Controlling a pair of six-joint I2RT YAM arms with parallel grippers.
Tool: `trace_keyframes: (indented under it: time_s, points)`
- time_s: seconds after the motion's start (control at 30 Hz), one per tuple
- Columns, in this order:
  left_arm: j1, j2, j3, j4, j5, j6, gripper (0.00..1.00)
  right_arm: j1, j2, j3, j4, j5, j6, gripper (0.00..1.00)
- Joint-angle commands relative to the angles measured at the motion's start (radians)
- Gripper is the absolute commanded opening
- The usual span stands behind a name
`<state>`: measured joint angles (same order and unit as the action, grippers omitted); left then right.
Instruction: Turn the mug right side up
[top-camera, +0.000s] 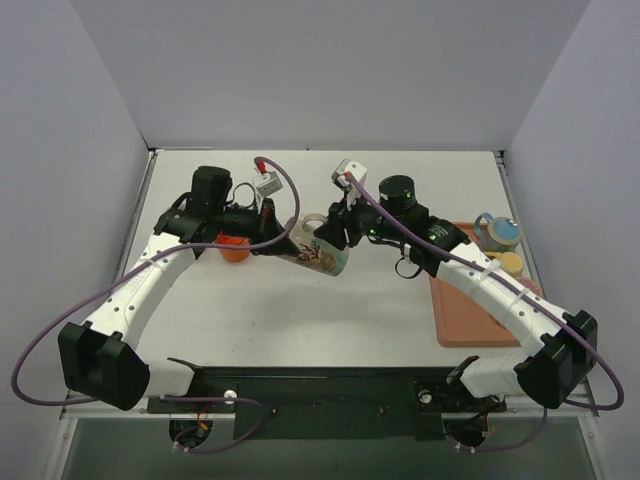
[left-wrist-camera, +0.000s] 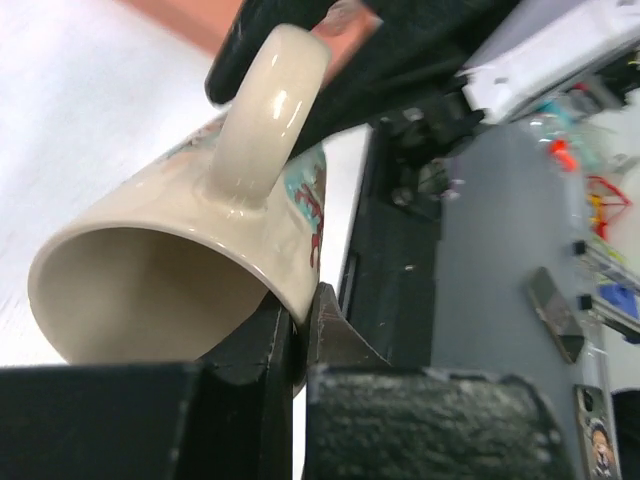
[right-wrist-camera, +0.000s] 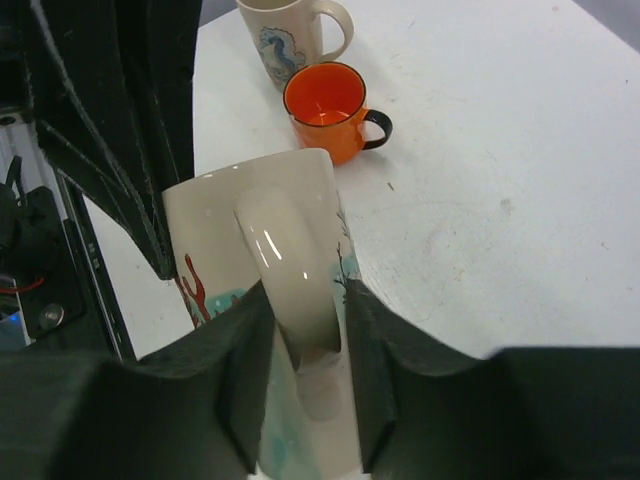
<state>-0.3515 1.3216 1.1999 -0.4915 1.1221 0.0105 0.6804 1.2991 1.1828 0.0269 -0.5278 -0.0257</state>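
A cream mug with coral and sea drawings (top-camera: 322, 256) hangs tilted on its side between my two arms, above the white table, handle upward. My left gripper (top-camera: 283, 243) is shut on the mug's rim (left-wrist-camera: 290, 300), one finger inside the mouth and one outside; its own point in the left wrist view is (left-wrist-camera: 300, 320). My right gripper (top-camera: 335, 232) comes from the other side. Its fingers (right-wrist-camera: 235, 360) close on either side of the mug's handle (right-wrist-camera: 285, 260), and the gripper's point there is (right-wrist-camera: 300, 330). The mug's mouth faces my left gripper.
An orange mug (right-wrist-camera: 325, 110) and a cream seahorse mug (right-wrist-camera: 285, 35) stand upright on the table beyond the held mug; the orange one shows under my left arm (top-camera: 233, 248). A salmon tray (top-camera: 470, 320) at the right holds a blue-lidded cup (top-camera: 497, 232) and a yellow item (top-camera: 508, 264).
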Motion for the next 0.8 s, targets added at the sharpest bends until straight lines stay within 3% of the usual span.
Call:
trace_keyframes:
  time_s: [0.0,0.03,0.1,0.3,0.4,0.57,0.63,0.77]
  points:
    - [0.000,0.004,0.134,-0.233,-0.319,0.138,0.00,-0.002,0.052,0.067,0.049,0.070,0.049,0.49]
    - [-0.001,0.004,0.159,-0.319,-0.487,0.178,0.00,-0.002,0.054,0.063,0.021,0.104,0.044,0.69]
    - [0.006,-0.022,0.149,-0.393,-0.708,0.230,0.00,-0.001,0.046,0.046,-0.004,0.174,0.033,0.92]
    - [0.043,-0.142,0.049,-0.605,-1.071,0.377,0.00,-0.001,0.025,0.034,-0.110,0.310,0.009,0.94]
    - [0.104,-0.168,0.003,-0.634,-1.209,0.459,0.00,0.002,0.011,0.012,-0.119,0.330,0.006,0.95]
    - [0.229,-0.127,-0.034,-0.631,-1.285,0.568,0.00,0.002,-0.007,-0.023,-0.137,0.373,-0.005,0.96]
    - [0.325,-0.078,-0.039,-0.598,-1.300,0.592,0.00,0.001,-0.020,-0.037,-0.146,0.391,-0.017,0.96]
    - [0.439,0.037,0.009,-0.591,-1.184,0.612,0.00,-0.001,-0.046,-0.057,-0.157,0.403,-0.045,0.97]
